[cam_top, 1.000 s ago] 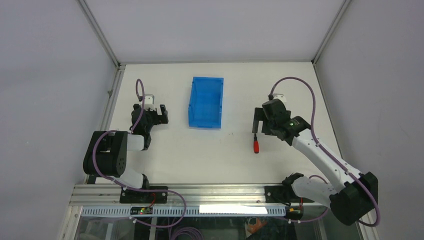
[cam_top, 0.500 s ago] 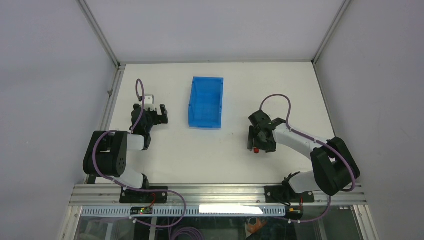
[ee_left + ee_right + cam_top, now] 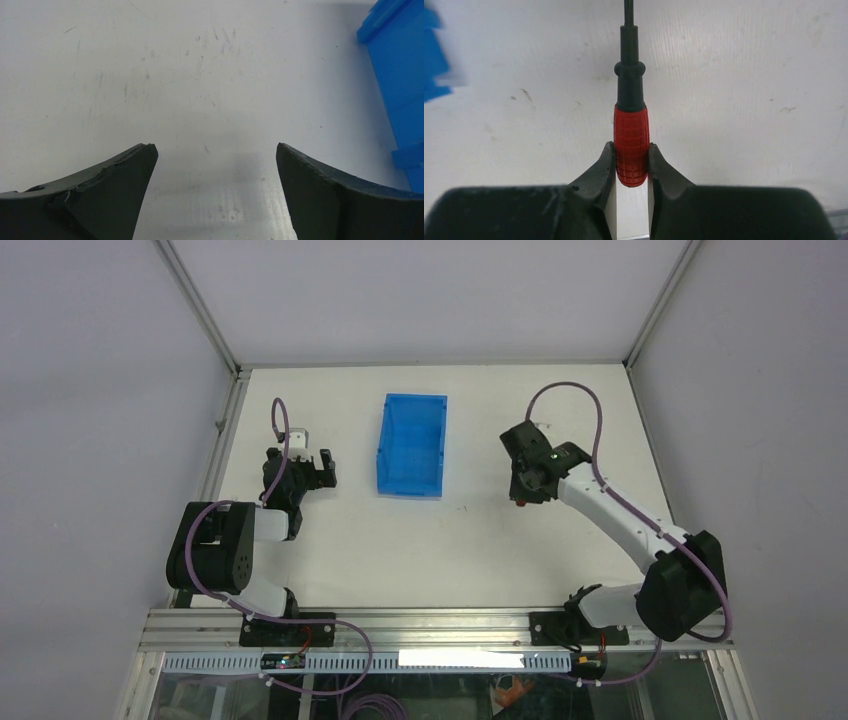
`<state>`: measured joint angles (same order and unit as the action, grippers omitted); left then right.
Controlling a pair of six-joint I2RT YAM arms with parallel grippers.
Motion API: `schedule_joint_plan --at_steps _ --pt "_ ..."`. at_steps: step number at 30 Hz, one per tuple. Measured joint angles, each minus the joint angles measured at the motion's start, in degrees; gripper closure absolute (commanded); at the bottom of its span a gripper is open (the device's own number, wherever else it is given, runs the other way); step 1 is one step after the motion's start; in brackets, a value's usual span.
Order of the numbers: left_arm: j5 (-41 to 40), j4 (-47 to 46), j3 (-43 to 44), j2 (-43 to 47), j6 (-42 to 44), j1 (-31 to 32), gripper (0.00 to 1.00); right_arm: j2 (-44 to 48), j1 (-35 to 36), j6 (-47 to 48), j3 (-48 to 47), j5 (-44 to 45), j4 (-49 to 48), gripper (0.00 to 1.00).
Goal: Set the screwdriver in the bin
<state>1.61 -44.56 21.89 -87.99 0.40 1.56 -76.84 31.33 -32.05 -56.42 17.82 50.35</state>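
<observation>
The screwdriver (image 3: 631, 135) has a short red handle and a thin black shaft that runs away from the camera in the right wrist view. My right gripper (image 3: 631, 147) is shut on the lower part of that handle, and the tool hangs above the white table. In the top view the right gripper (image 3: 525, 483) is right of the blue bin (image 3: 411, 445), with only a speck of red showing under it. The bin's blurred edge (image 3: 431, 55) shows at the left of the right wrist view. My left gripper (image 3: 318, 468) stays open left of the bin, nothing between its fingers.
The white table (image 3: 400, 550) is bounded by a metal frame and grey walls on three sides. The bin's corner (image 3: 400, 75) lies at the right of the left wrist view, over scratched table surface.
The right gripper dropped onto the screwdriver, shut on its red handle and carried it up off the table, farther back. The left arm has not moved.
</observation>
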Motion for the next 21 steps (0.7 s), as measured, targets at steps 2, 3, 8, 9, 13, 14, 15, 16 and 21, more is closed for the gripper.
schedule_joint_plan --at_steps 2,3,8,9,13,14,15,16,21 --pt "0.00 0.00 0.00 0.00 0.00 0.00 0.01 0.92 0.00 0.55 -5.73 0.85 2.71 1.00" --pt "0.00 0.00 0.00 0.00 0.00 0.00 0.01 1.07 0.00 0.81 -8.66 1.27 4.02 1.00" --pt "0.00 0.00 0.00 0.00 0.00 0.00 0.01 0.37 0.28 2.34 -21.40 1.92 8.26 1.00" --pt "0.00 0.00 0.00 0.00 0.00 0.00 0.01 -0.20 0.55 2.67 -23.23 1.95 8.66 1.00" --pt "0.00 0.00 0.00 0.00 0.00 0.00 0.01 -5.31 4.31 4.09 -31.74 2.23 9.42 1.00" --pt "0.00 0.00 0.00 0.00 0.00 0.00 0.01 -7.80 5.66 4.70 -34.67 1.66 9.05 1.00" --pt "0.00 0.00 0.00 0.00 0.00 0.00 0.01 -8.85 6.97 4.92 -35.65 1.27 8.66 1.00" --pt "0.00 0.00 0.00 0.00 0.00 0.00 0.01 -10.69 8.41 5.27 -37.68 0.83 8.66 1.00" --pt "0.00 0.00 0.00 0.00 0.00 0.00 0.01 -21.14 13.88 7.23 -49.22 -0.83 7.69 1.00"
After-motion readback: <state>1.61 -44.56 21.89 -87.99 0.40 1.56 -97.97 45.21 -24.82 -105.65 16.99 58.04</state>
